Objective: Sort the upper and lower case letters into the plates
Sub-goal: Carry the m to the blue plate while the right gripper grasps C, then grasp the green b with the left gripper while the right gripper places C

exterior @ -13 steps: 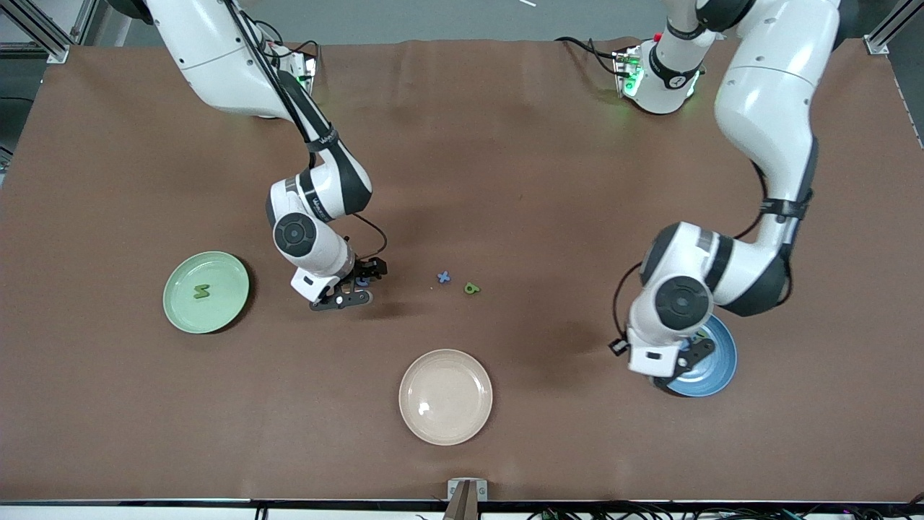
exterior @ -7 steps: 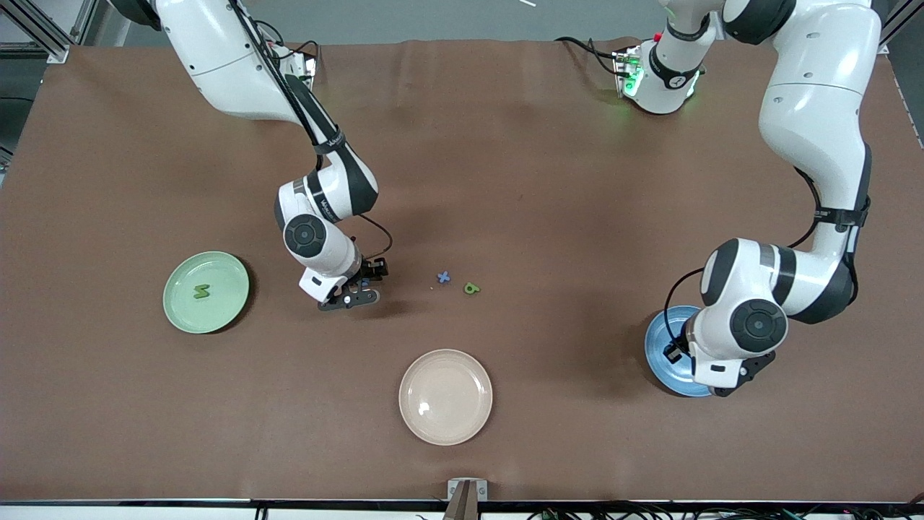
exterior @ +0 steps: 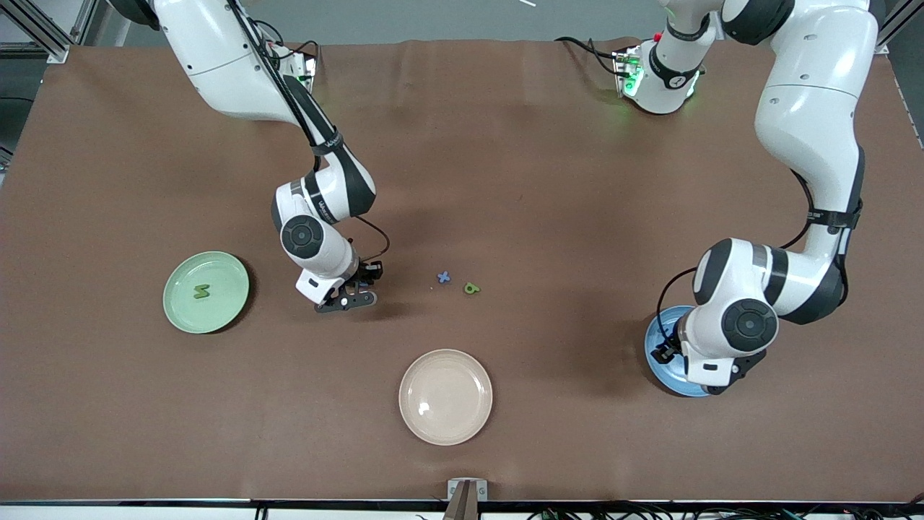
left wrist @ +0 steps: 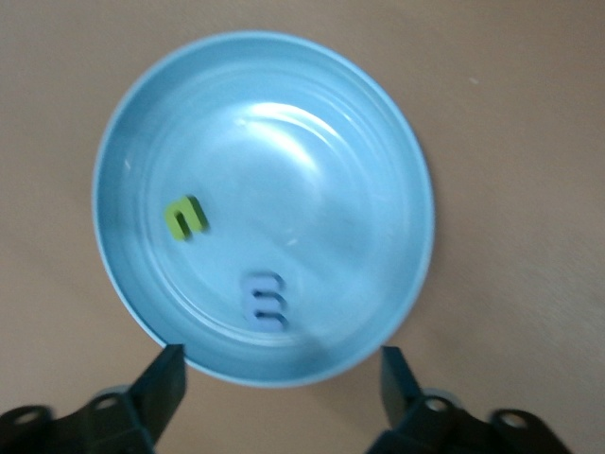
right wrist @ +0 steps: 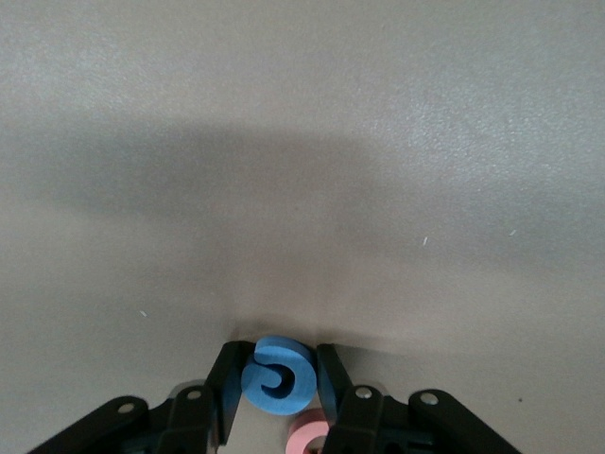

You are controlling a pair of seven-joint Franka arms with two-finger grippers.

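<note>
Your right gripper (right wrist: 277, 383) is down at the table (exterior: 505, 180), and its fingers (right wrist: 226, 388) are pinched narrow around a blue letter (right wrist: 277, 376) shaped like a curled hook; both pads press its sides. A pink letter (right wrist: 307, 437) peeks out just beside it, partly hidden under the gripper, so you cannot read its shape. From the front, this gripper (exterior: 348, 292) sits between the green plate (exterior: 182, 310) and the loose letters in the middle of the table.

Your left gripper (left wrist: 284, 383) hangs over the blue plate (left wrist: 397, 170), fingers (left wrist: 163, 383) spread wide and holding nothing. Two letters lie in that plate: a green letter (left wrist: 185, 217) and a pale blue letter (left wrist: 262, 300), well apart from each other. From the front, the arm covers most of this plate (exterior: 658, 361).

On the green plate lies one dark green letter (exterior: 201, 292). On the bare table, a small blue cross-shaped letter (exterior: 443, 276) and a green letter (exterior: 471, 289) sit near each other. A beige plate (exterior: 419, 426) lies nearer the front camera, with nothing in it.

The table is covered in brown. Metal frame posts (exterior: 43, 32) stand at the corners.
</note>
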